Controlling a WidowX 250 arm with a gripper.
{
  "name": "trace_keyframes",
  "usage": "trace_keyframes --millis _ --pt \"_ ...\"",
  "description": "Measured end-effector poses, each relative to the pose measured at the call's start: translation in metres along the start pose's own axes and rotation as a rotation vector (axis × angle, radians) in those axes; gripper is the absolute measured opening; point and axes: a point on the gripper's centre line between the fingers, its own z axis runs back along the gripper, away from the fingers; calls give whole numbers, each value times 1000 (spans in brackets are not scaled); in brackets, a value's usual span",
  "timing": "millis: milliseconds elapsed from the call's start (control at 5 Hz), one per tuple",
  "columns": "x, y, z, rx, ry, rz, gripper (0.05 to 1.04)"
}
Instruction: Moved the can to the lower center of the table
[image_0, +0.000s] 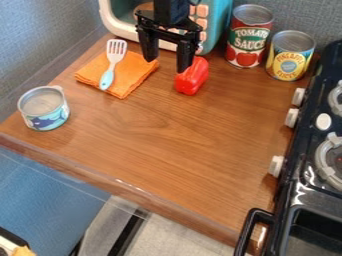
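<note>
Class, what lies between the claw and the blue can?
In the camera view, an orange cloth with a spatula on it, then bare table.

Grey walls are noted behind and left of the wood-grain table; glints are observed along its front edge. A blue surface is seen below.

- The camera is looking down at a slant from above and in front of the claw.
- It is facing across the counter toward the wall behind the claw.
- It is standing well apart from the claw.
</note>
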Motion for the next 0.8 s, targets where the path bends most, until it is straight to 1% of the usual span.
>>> trace_keyframes --millis 200,400,600,800 --pt "-4 -2 -14 -11 38 -5 1001" --pt "-34 14 -10 -34 75 -31 1001" --pt "-62 48 8 -80 91 -32 1001" --pt "-90 80 11 -94 135 -41 1001"
